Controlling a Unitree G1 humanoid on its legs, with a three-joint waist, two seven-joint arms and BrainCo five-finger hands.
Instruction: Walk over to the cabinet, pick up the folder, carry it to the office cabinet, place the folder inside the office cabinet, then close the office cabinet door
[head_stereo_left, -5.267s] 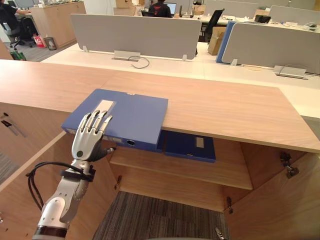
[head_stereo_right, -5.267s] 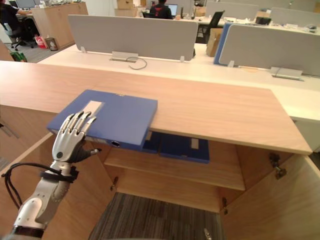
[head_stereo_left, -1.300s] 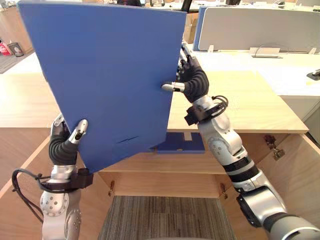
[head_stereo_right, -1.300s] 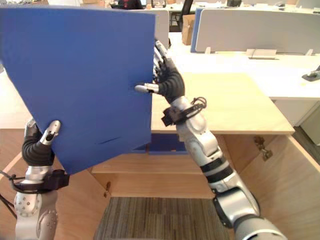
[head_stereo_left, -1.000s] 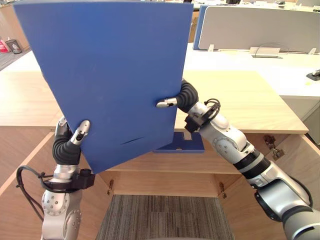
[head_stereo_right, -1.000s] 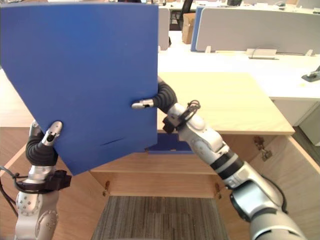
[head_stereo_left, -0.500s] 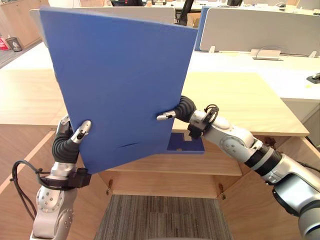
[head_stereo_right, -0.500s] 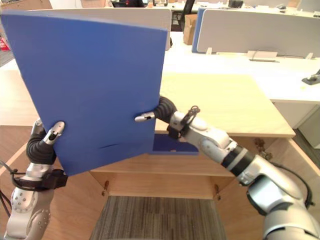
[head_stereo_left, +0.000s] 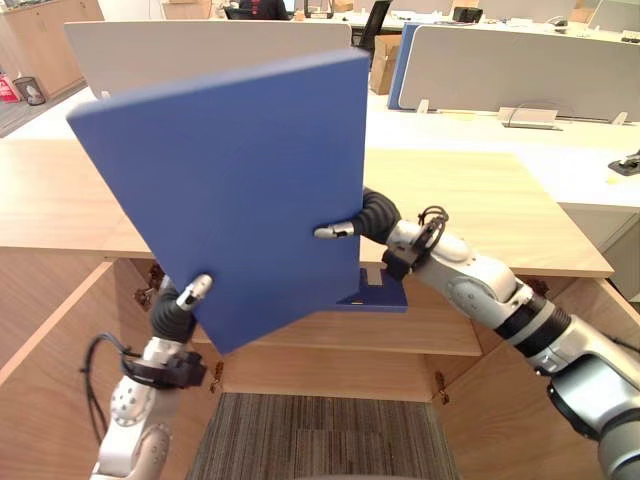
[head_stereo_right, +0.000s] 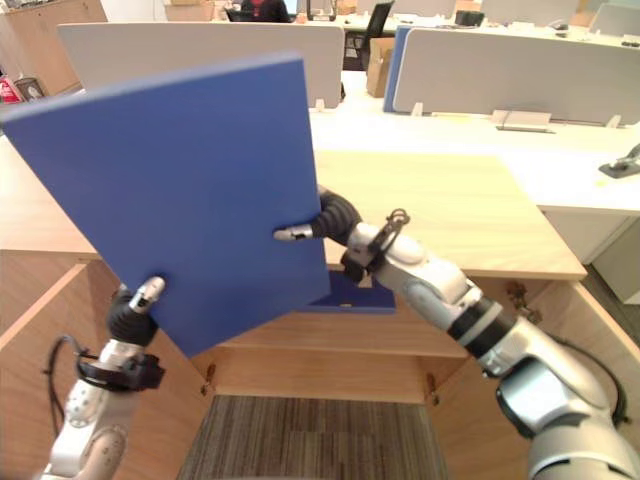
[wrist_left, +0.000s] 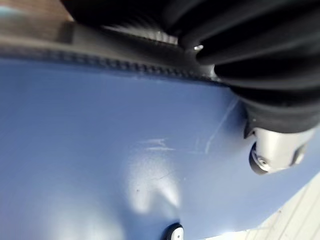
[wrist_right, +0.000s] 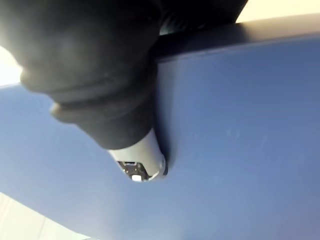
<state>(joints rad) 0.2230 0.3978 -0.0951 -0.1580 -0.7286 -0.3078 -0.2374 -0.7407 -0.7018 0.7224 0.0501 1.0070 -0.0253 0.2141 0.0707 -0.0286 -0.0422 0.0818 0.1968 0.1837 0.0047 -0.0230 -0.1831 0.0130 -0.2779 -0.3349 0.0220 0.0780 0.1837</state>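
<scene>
A large blue folder (head_stereo_left: 235, 185) stands upright and tilted in the air in front of the open wooden cabinet (head_stereo_left: 480, 200). My right hand (head_stereo_left: 372, 214) grips its right edge at mid height, thumb (wrist_right: 136, 160) pressed on the front face and the rest behind. My left hand (head_stereo_left: 175, 312) sits low at the folder's bottom left corner, partly behind the blue face (wrist_left: 100, 165); whether it grips there is hidden. The folder hides much of the cabinet top behind it.
A second blue folder (head_stereo_left: 385, 292) lies on the cabinet's upper shelf (head_stereo_left: 420, 335). Both cabinet doors stand open, left (head_stereo_left: 45, 330) and right (head_stereo_left: 590, 340). Grey desk dividers (head_stereo_left: 520, 65) stand behind. Carpet (head_stereo_left: 320, 440) lies below.
The folder has tipped and shifted right, its top left corner lower. My left hand has moved to the bottom corner. My right hand keeps its hold on the right edge.
</scene>
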